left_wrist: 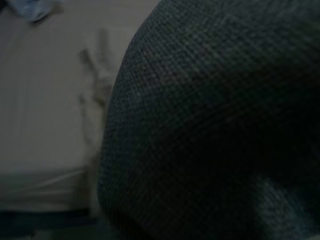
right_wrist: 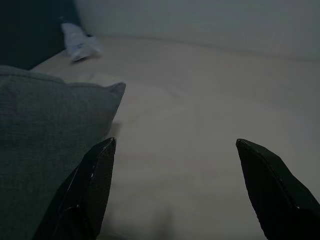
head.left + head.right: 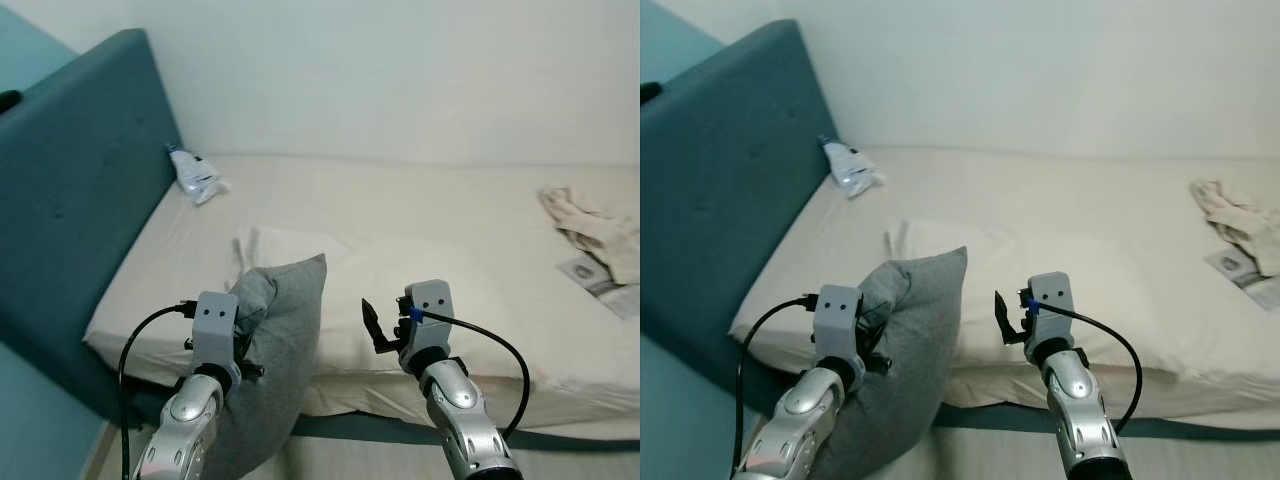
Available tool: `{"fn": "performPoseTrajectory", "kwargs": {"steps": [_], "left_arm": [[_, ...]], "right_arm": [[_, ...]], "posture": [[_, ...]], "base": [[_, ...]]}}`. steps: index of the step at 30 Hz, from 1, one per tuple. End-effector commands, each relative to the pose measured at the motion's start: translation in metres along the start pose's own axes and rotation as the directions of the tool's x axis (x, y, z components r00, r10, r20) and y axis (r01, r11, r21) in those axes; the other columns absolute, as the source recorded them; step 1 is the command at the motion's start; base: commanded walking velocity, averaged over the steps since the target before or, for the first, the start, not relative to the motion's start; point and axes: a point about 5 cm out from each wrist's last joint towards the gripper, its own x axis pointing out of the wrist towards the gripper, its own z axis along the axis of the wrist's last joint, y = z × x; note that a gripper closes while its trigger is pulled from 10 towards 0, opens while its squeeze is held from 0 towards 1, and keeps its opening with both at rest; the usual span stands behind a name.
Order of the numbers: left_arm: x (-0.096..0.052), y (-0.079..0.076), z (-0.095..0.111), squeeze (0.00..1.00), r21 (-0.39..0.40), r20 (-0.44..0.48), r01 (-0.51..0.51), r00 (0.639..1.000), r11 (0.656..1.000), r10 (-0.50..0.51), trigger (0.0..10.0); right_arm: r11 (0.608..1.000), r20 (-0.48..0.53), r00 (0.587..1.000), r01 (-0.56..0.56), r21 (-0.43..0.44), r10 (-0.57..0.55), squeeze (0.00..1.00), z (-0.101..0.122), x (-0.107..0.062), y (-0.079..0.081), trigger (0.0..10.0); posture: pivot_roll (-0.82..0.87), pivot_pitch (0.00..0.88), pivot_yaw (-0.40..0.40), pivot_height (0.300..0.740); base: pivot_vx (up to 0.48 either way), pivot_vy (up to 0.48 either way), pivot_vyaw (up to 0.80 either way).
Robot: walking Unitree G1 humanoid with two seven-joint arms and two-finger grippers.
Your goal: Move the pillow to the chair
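Left eye view: the grey pillow [image 3: 278, 350] hangs from the left gripper at the near edge of the bed [image 3: 450, 230], its upper corner up over the mattress and its lower half drooping in front of the bed's side. The left gripper [image 3: 238, 322] is buried in the pillow's upper left part; its fingers are hidden by fabric, but the cloth bunches around them, so I judge them pinched on the pillow. Left wrist view is dark weave pressed right against the lens, which fits that reading.

The right gripper [image 2: 175, 150] hovers just beside the pillow's right edge, over the white sheet, fingers spread wide and holding nothing. Right wrist view puts the pillow's corner next to one fingertip, not between the two.

No chair in sight. A white flat pillow [image 3: 300, 245] lies on the bed behind the grey one; a plastic packet [image 3: 195, 175] sits by the teal headboard [image 3: 70, 200]; crumpled cloth [image 3: 595, 230] and a paper lie at the far right.

Step in hand, as I judge it: secure the lift, then carry. Notes to self:
- A one-point pinch lets the pillow swing; I would bring the right gripper in and close on the right edge before turning.
- Raise it clear of the mattress edge first, so it does not drag the sheet.
- Turn slowly to find the chair; a soft load can slip.
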Motion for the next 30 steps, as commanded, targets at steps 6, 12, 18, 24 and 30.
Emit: {"fn": "performPoseTrajectory", "kwargs": {"steps": [6, 12, 18, 24, 30], "left_arm": [[0.002, 0.002, 0.011, 0.00, 0.012, 0.055, -0.009, 0.998, 1.000, 0.009, 10.0], [0.003, 0.002, 0.011, 0.00, 0.010, 0.055, -0.012, 0.998, 1.000, 0.011, 10.0], [0.003, 0.010, -0.001, 0.00, -0.025, 0.001, -0.086, 0.996, 0.996, 0.086, 10.0], [0.000, 0.019, -0.007, 0.00, 0.008, 0.021, -0.157, 0.987, 0.988, 0.157, 10.0], [0.000, 0.025, -0.005, 0.00, 0.010, 0.043, -0.197, 0.980, 0.980, 0.197, 10.0]], "right_arm": [[1.000, 0.004, 1.000, -0.002, 0.019, 0.002, 0.00, -0.001, -0.001, 0.002, 10.0], [1.000, 0.007, 1.000, -0.003, 0.028, 0.003, 0.00, -0.001, 0.000, 0.002, 10.0], [1.000, -0.034, 0.999, -0.015, 0.015, 0.015, 0.00, -0.006, 0.001, 0.004, 10.0], [1.000, -0.062, 0.998, -0.025, 0.007, 0.025, 0.00, -0.012, 0.000, 0.007, 10.0], [0.999, -0.059, 0.998, -0.035, -0.013, 0.034, 0.00, -0.010, 0.003, 0.010, 10.0]], "posture": [[0.02, 0.037, 0.013, 0.740], [0.02, 0.037, 0.012, 0.740], [0.02, 0.038, 0.005, 0.740], [0.02, 0.038, 0.002, 0.740], [0.02, 0.034, -0.004, 0.740]], "base": [[0.000, 0.000, -0.80], [0.000, 0.000, -0.74], [0.000, 0.000, 0.00], [0.000, 0.000, 0.00], [0.000, 0.000, 0.00]]}}
